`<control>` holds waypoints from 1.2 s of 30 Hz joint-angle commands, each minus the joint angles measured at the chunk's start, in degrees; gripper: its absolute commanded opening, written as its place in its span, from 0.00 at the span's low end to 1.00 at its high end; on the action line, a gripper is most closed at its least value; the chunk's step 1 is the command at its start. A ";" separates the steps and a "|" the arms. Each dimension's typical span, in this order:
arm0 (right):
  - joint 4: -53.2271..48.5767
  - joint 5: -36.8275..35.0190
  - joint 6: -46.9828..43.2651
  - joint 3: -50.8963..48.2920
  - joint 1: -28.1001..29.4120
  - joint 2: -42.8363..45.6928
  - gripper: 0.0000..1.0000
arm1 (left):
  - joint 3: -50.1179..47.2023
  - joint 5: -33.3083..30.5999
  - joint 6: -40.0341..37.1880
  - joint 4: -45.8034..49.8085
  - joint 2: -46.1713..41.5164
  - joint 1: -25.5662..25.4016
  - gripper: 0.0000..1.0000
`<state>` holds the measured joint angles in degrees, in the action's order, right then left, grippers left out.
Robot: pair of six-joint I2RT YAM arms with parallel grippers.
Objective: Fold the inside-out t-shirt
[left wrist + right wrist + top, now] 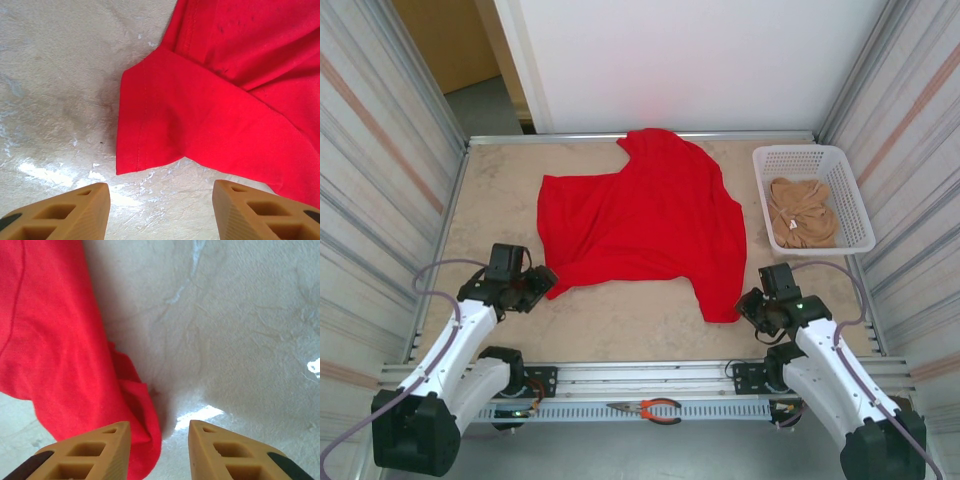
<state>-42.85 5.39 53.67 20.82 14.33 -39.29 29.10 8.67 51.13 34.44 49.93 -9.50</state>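
Red shirt (650, 220) lies crumpled-flat mid-table (620, 325). Left gripper (160, 192) has jaws apart, holding nothing, just short of a shirt corner. Right gripper (160, 427) has jaws apart, unclamped, with the shirt's tip lying against one finger.

Striped side walls (380, 150), beige tabletop (500, 205)

T-shirt (650, 215) matt red cloth; table (620, 320) rough, mottled beige.

- Bare table (500, 190) left of t-shirt (650, 220); open up to left wall (380, 150).
- Free strip btw shirt hem & front rail (650, 372).
- Far right blocked: basket (848, 195) w/ beige cloth (802, 213), near right wall (910, 180).
- Narrow gap btw shirt & basket.
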 commanded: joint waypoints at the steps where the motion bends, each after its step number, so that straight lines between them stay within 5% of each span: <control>1: 1.12 -1.01 1.86 -0.63 -0.71 -0.06 0.34 | -0.62 -1.65 0.33 0.31 0.44 -0.32 0.57; 5: 3.96 0.33 2.05 -0.95 -1.01 -2.26 0.30 | -0.60 -2.23 0.10 0.23 1.16 -0.34 0.57; 9: 5.57 2.27 1.71 0.35 -1.61 -3.54 0.00 | -0.54 -3.99 0.80 1.52 1.29 -0.35 0.58; 17: -3.08 -1.27 4.02 9.14 -2.32 9.42 0.00 | -0.93 -4.77 0.99 -1.74 3.41 -0.29 0.55; 29: -3.24 -0.29 4.59 7.15 -2.81 8.97 0.00 | -1.81 -4.93 -0.61 -8.47 11.61 -0.26 0.46; 34: -2.43 0.76 4.69 5.17 -2.81 7.57 0.27 | -2.73 -6.16 -0.94 -12.94 14.30 -0.24 0.37; 36: -2.48 0.92 4.60 4.77 -2.81 7.19 0.38 | -2.07 -6.18 -3.17 -15.83 14.82 -0.14 0.09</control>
<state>-44.29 6.09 57.74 26.46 11.86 -31.77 26.85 4.21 50.43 23.38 64.23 -9.50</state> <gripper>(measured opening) 0.364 0.214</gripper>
